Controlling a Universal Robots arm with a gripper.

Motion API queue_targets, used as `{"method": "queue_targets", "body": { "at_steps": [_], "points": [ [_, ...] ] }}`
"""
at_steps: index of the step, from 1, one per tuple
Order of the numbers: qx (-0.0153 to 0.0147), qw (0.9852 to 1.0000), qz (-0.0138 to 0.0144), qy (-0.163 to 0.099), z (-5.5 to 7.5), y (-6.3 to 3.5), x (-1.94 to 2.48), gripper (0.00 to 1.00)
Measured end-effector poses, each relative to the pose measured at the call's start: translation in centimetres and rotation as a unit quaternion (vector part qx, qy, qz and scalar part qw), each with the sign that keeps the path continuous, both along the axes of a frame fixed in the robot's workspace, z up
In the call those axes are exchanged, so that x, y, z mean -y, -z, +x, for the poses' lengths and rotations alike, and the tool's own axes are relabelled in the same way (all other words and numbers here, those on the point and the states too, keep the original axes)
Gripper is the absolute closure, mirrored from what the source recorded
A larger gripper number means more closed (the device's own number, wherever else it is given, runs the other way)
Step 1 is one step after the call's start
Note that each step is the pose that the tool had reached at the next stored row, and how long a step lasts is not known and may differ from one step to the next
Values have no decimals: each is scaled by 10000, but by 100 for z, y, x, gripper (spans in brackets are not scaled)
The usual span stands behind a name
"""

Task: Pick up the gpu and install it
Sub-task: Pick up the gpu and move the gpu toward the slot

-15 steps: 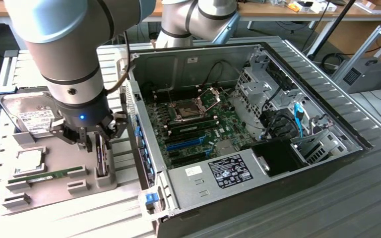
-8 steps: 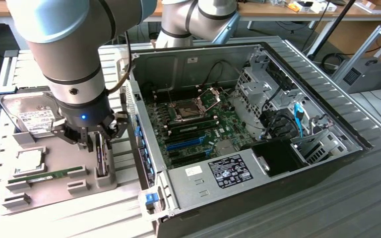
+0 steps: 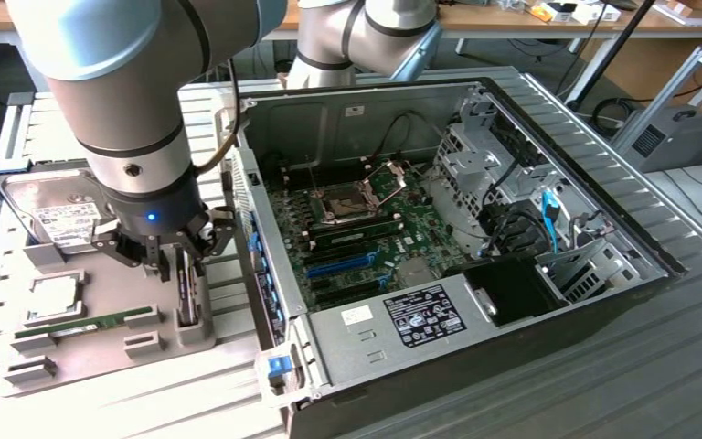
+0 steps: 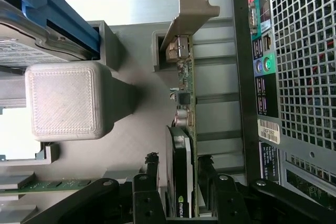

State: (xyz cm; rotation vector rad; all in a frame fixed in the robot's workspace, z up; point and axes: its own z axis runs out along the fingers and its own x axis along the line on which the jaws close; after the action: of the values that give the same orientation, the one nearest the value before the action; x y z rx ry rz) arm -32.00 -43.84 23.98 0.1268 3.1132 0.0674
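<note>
So the arm's black two-finger tool point(image 3: 184, 267) point(image 4: 180, 171) is released, jaws spread wide, and it's sitting right down over the gpu point(image 3: 187, 297) point(image 4: 185, 103), a thin green circuit board with a black face and a silver metal bracket at the end farthest from the tool. The card stands on its edge in a slot of the grey plastic holder tray point(image 3: 107, 285) point(image 4: 136, 129), with one of the fingers point(image 4: 151, 167) on each side of it, not pinching it as far as I can see. Close on one side of the tool is the open black computer case point(image 3: 364, 110) point(image 4: 304, 77), lying on the ribbed metal table point(image 3: 143, 402). On the tool's other side the tray also holds a silver hard drive in a blue frame point(image 3: 52, 215) point(image 4: 31, 51) and a long narrow green memory stick point(image 3: 83, 325) point(image 4: 47, 184).
</note>
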Motion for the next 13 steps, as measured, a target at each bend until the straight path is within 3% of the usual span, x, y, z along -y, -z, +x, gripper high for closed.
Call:
{"method": "queue_targets", "body": {
  "at_steps": [9, 13],
  "points": [
    [0, 10000, 0, -1, 0, 0, 1, 56],
    [0, 10000, 0, -1, 0, 0, 1, 65]
  ]
}}
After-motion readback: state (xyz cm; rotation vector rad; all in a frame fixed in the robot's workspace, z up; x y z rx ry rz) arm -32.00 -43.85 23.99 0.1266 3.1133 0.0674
